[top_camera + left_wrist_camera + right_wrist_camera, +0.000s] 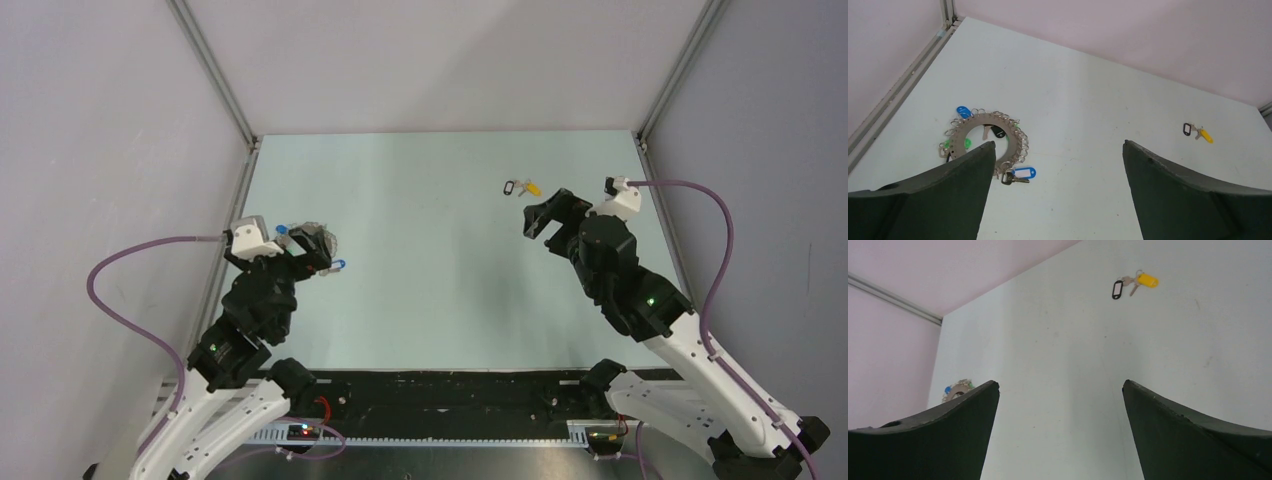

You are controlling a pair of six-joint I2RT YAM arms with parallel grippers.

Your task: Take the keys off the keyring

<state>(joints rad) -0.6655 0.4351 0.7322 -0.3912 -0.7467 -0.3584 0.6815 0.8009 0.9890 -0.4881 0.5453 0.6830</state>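
Left gripper (1058, 145): my jaws are spread wide and hold nothing, just on the near side of the keyring.
Right gripper (1060, 383): also gaping and empty.
Keyring (964, 134): flat on the table (440, 280), far left. My left wrist view shows most of the loop, while from the top my fingers half hide it.
Keys (1023, 172): blue, green and black tags cluster at its rim.
Loose pair (1134, 284): a black and a yellow tag, far right, clearest from my right wrist.
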